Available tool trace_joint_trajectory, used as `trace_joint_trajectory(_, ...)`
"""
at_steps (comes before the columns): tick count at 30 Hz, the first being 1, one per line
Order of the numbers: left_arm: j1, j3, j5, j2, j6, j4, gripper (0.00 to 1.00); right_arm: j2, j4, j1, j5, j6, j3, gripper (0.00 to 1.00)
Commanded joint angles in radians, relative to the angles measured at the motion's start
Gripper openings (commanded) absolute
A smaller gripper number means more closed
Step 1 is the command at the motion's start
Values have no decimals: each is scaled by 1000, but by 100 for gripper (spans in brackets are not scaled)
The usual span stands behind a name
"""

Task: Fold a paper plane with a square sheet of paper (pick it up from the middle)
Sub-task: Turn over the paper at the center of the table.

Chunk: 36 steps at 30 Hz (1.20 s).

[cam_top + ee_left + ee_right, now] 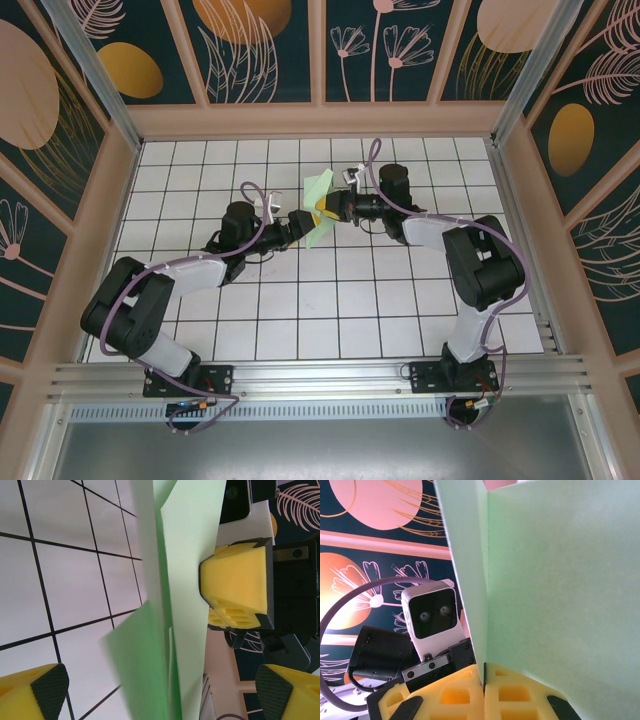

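No text, label, brand, number or sign can be read on anything in these three views.

Blocked right of paper (318, 198) by right gripper (332, 211), clamped tight on it, with right arm (470, 262) trailing off to the near right. Blocked near-left of paper by left gripper (303, 224), with fingers (36, 692) spread wide to either side of paper; left arm (190, 278) behind it, slanting to the near left. Clear beyond paper across bare table (250, 160) up to back wall (320, 118). Clear nearward of paper, between both arms, over bare table. Tight between the two grippers at paper: close together, no passage there. Unobstructed above paper in top view.
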Motion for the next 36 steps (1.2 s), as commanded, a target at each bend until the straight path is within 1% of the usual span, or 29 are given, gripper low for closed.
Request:
trace_joint_trajectory(1,5,-7,29,25,-32,64,95,-23,63,-3,-25,15,-10,5)
trace_joint_trajectory(4,5,-11,57,39,-63,123,92,-21,78,-2,-27,28,-13,6)
trace_joint_trajectory(5,6,-8,61,41,-65,130,89,-19,79,-1,-28,28,-13,6)
trace_joint_trajectory(7,5,-4,59,42,-61,135,80,-16,78,2,-32,30,-13,6)
trace_joint_trajectory(9,4,-1,51,37,-50,127,68,-9,71,7,-36,27,-14,6)
trace_joint_trajectory(12,5,8,32,29,-21,90,53,-3,56,5,-36,22,-25,6)
trace_joint_trajectory(16,5,13,23,30,3,69,39,0,6,6,-34,-9,-23,7)
trace_joint_trajectory(18,5,13,22,34,7,65,29,1,-35,4,-29,-33,-16,7)
trace_joint_trajectory(22,5,15,8,32,24,51,15,-11,-158,-6,-7,-109,2,12)
trace_joint_trajectory(24,5,11,1,28,36,51,9,-24,-225,-14,11,-150,11,17)
trace_joint_trajectory(26,5,12,-13,17,59,36,5,-51,-306,-26,45,-202,22,25)
trace_joint_trajectory(28,5,26,-34,6,94,-25,5,-86,-409,-34,110,-272,35,33)
trace_joint_trajectory(31,4,64,-101,-16,184,-178,5,-141,-560,-45,264,-375,49,47)
trace_joint_trajectory(34,5,137,-254,-34,299,-437,5,-183,-665,-47,440,-435,40,57)
trace_joint_trajectory(36,5,196,-394,-38,368,-618,6,-207,-688,-47,528,-451,12,63)
